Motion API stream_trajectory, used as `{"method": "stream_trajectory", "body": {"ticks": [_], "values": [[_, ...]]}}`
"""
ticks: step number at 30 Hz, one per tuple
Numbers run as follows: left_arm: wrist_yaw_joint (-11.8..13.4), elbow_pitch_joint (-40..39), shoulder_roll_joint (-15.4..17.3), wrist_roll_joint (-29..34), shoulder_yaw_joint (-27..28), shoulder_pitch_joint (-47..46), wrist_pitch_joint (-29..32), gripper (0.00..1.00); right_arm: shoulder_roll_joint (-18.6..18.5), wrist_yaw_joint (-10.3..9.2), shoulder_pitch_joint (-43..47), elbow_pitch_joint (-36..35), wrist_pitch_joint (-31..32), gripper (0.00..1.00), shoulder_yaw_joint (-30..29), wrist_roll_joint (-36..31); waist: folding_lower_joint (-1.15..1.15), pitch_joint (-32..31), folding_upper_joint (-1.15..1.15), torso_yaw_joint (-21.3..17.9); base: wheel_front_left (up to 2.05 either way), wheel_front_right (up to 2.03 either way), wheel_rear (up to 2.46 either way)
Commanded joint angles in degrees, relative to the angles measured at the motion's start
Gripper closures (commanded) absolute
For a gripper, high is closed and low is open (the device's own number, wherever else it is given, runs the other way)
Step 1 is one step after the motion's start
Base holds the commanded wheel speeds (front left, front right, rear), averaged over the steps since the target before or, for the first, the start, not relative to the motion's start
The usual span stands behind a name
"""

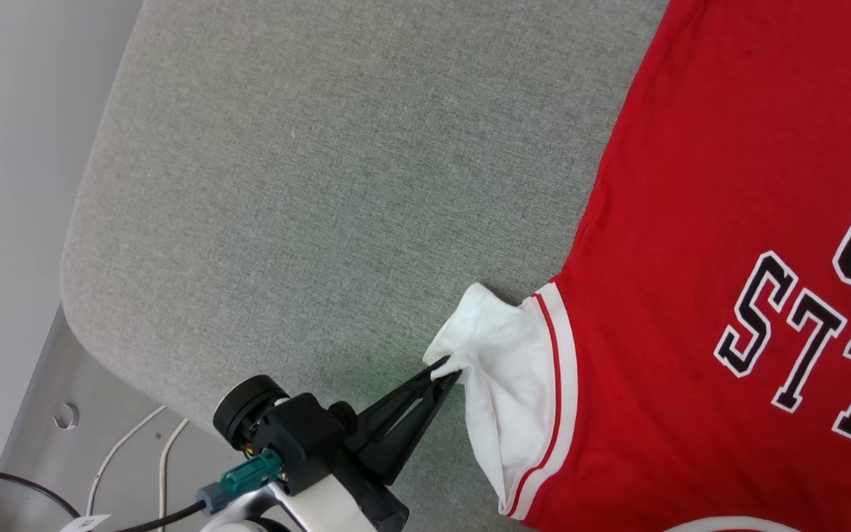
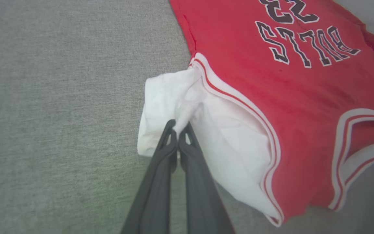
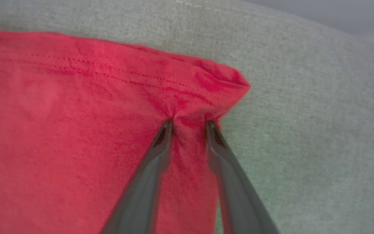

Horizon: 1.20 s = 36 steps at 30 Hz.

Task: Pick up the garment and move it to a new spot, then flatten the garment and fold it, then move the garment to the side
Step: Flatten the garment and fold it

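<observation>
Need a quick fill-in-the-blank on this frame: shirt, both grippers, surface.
1. The left gripper is shut on the shirt's ____ sleeve.
2. The shirt lies on a ____ cushion.
3. On the right gripper, the jaws stand apart, with the tips pressed into a ____ corner of the shirt.

Missing words: white; grey; red.

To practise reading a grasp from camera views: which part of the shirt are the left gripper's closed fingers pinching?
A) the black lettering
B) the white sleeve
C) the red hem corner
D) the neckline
B: in the left wrist view the left gripper is shut on a raised fold of the white sleeve of the garment, well clear of the lettering.
</observation>
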Motion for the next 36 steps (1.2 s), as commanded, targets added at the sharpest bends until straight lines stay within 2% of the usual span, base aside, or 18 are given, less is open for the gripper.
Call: {"method": "stream_trajectory", "body": {"ticks": [1, 11, 19, 27, 36], "values": [[-0.07, 0.27, -0.11, 0.37, 0.12, -0.77, -0.27, 1.0, 0.88, 0.0, 4.85, 2.88, 2.03, 1.0, -0.07, 0.3, 0.0, -0.07, 0.0, -0.17, 0.0, 0.0, 0.0], [1.83, 1.72, 0.49, 0.1, 1.63, -0.27, -0.73, 1.0, 2.12, -0.01, 10.56, 1.65, -1.98, 1.0, 0.07, 3.29, 0.0, -6.36, 0.0, -4.29, 0.0, 0.0, 0.0], [4.38, 2.31, 3.8, 0.43, 3.33, 2.13, 0.81, 1.0, 4.35, -0.01, 20.03, -1.07, -6.44, 1.0, 0.55, 9.82, 0.0, -15.64, 0.0, -10.58, 0.0, 0.0, 0.0], [6.79, 3.93, 6.04, -1.86, 5.12, 6.93, 0.63, 1.0, 7.11, -0.01, 34.99, -7.56, -8.14, 1.0, -0.11, 16.78, 0.0, -23.49, 0.0, -17.41, 0.0, 0.0, 0.0], [8.79, 4.31, 7.42, -3.17, 6.4, 10.77, -0.15, 1.0, 10.82, -0.01, 53.29, -17.8, -10.87, 1.0, -2.86, 20.51, 0.0, -28.51, 0.0, -22.33, 0.0, 0.0, 0.0]]}}
